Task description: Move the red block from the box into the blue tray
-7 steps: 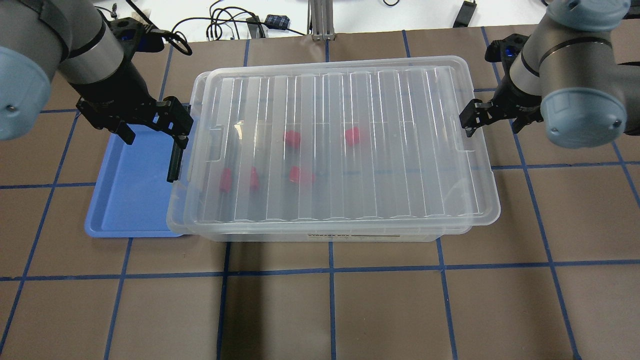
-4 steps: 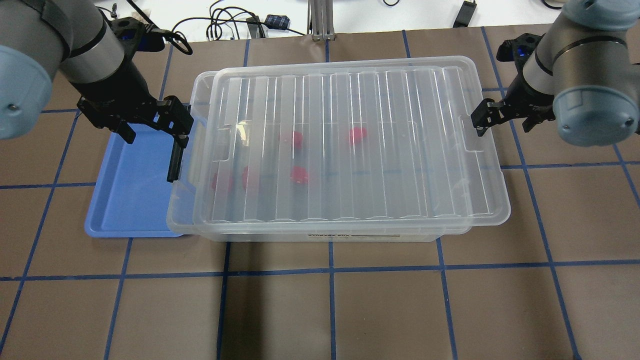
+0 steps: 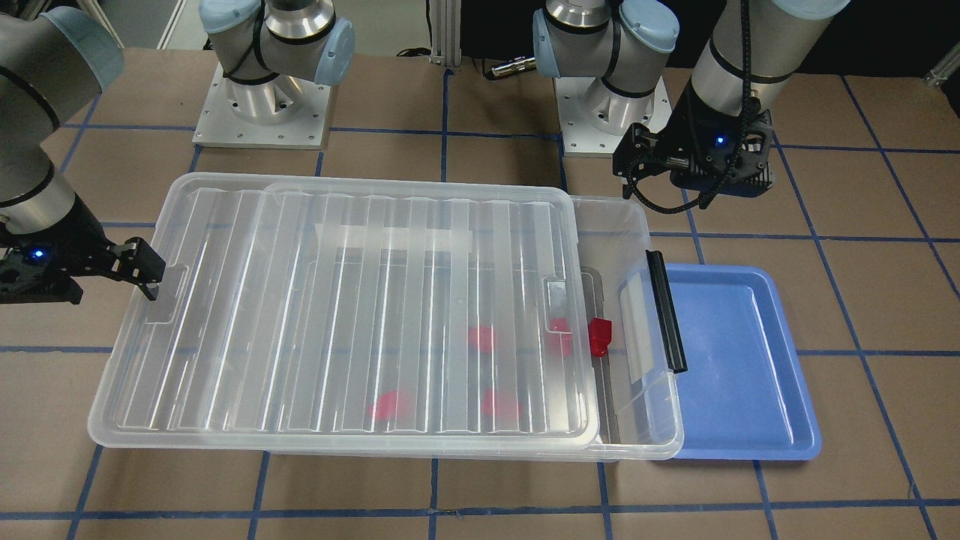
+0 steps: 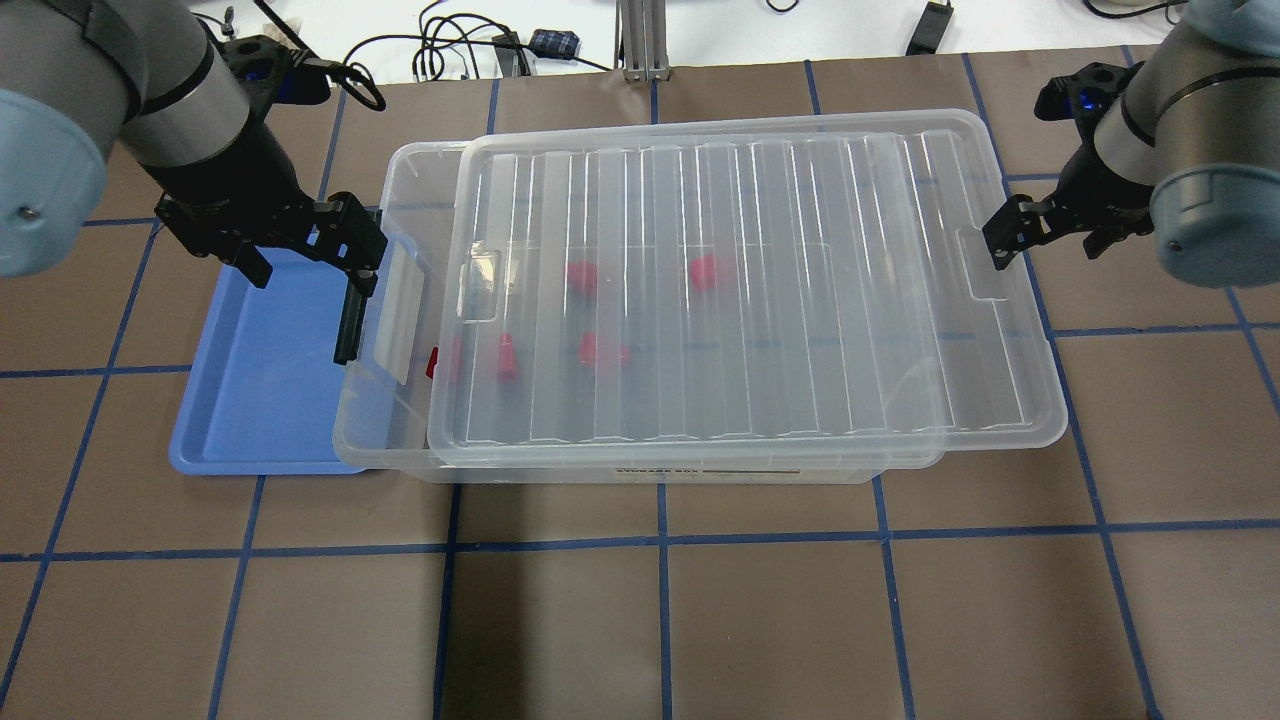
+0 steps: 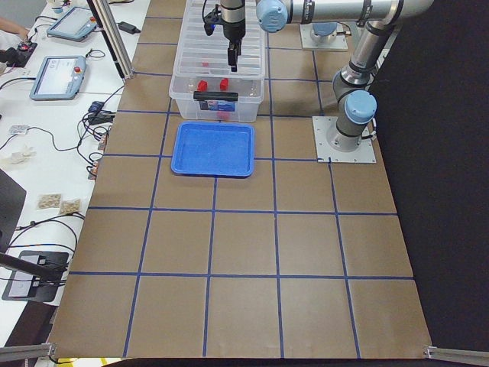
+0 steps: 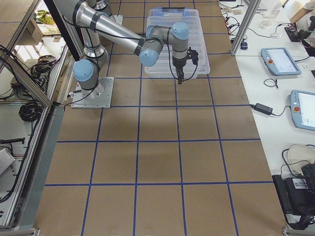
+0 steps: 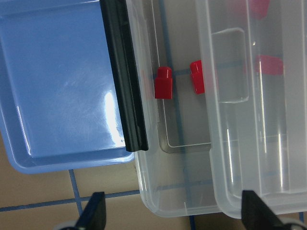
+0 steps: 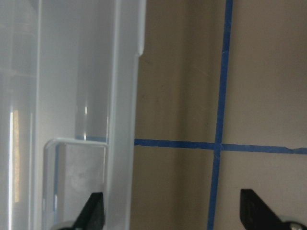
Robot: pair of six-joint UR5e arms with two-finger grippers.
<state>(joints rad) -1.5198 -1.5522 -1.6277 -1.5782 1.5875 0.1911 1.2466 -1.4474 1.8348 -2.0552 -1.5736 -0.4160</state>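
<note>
On the near wall of the box (image 4: 385,430), a thin label strip (image 4: 705,468) seemed to read "STORAGE BOX", though the letters were small. Over the past second the ribbed lid (image 4: 800,300) had slid toward the robot's right. The right gripper (image 4: 1048,245) had travelled with it, its fingers spread wide and gripping nothing, one fingertip (image 8: 96,211) sitting over the notch in the lid's end. The left gripper (image 4: 308,268) had not shifted. It hung with fingers likewise spread and grasping nothing, above the seam where the blue tray (image 4: 250,410) met the box's clip end. The slide had bared a narrow strip of the box beside the black bar clip (image 4: 347,325). The red block (image 7: 163,82) lay there uncovered on the box floor, a second red block (image 7: 196,76) lay half under the lid's edge, and three more red blocks (image 4: 600,350) lay beneath the lid. The lid's other end now overhung the box's right end. The tray's edge sat tucked just under the box's rim, and the brown table (image 4: 640,620) with its blue tape grid stretched in front of both.
</note>
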